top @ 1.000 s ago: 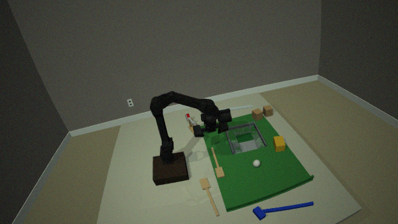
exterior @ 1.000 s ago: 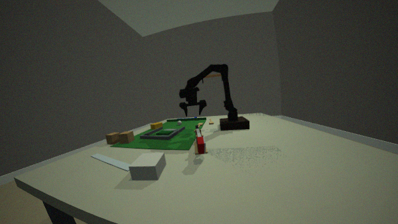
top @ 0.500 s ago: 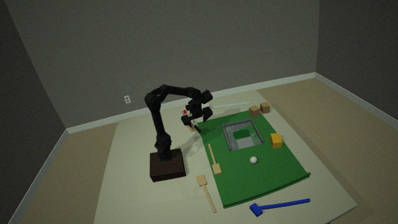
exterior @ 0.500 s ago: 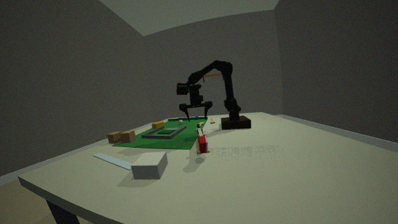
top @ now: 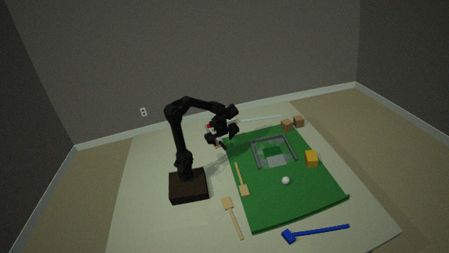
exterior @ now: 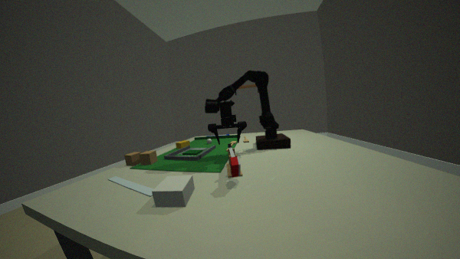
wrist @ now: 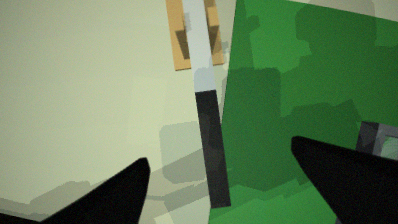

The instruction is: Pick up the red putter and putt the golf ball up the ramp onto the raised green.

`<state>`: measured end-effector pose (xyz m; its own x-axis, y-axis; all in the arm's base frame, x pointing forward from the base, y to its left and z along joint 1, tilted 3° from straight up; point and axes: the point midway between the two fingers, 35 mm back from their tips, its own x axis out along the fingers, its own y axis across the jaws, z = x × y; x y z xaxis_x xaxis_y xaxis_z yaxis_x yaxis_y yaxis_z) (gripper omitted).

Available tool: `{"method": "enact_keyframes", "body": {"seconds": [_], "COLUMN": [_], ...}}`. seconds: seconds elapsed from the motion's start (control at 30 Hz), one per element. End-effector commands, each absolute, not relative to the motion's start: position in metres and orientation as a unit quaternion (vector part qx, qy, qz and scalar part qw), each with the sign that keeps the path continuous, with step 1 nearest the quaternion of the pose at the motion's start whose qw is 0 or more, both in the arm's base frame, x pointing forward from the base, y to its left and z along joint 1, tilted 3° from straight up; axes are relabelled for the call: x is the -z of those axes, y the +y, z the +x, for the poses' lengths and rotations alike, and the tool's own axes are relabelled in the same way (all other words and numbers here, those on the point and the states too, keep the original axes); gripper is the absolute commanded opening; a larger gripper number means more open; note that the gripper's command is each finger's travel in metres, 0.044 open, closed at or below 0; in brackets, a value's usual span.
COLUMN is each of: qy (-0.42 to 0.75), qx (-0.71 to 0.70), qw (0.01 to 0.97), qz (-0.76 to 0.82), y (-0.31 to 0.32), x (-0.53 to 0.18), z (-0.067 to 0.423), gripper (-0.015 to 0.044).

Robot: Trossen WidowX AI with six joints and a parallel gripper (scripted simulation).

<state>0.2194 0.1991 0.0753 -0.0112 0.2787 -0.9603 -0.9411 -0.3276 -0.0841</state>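
Pale surface [exterior: 307,184] in a grey-walled room, green mat [top: 299,202] laid on it. Red putter [exterior: 233,162] lies just off the mat's edge on a small tan rest [wrist: 181,35], red head at the far end, dark grip [wrist: 212,150] toward the arm. In the wrist view the shaft runs lengthwise straight between the two fingers, which are spread wide, holding nothing, well above it. Likely next: drop straight down onto the grip. Counts: one golf ball [top: 286,180], one raised green [top: 273,151], one blue putter [top: 314,233], two tan putters, two brown blocks, one yellow block [top: 311,158].
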Motion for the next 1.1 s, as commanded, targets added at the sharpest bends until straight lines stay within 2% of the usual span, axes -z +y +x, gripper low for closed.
{"method": "enact_keyframes", "body": {"seconds": [0.0,1.07], "qy": [0.331,0.331], "qx": [-0.633,-0.633], "qw": [0.478,0.478], "qz": [-0.511,-0.511], "y": [0.198,0.198], "x": [-0.061,-0.026], "z": [0.218,0.22], "gripper": [0.044,0.044]}}
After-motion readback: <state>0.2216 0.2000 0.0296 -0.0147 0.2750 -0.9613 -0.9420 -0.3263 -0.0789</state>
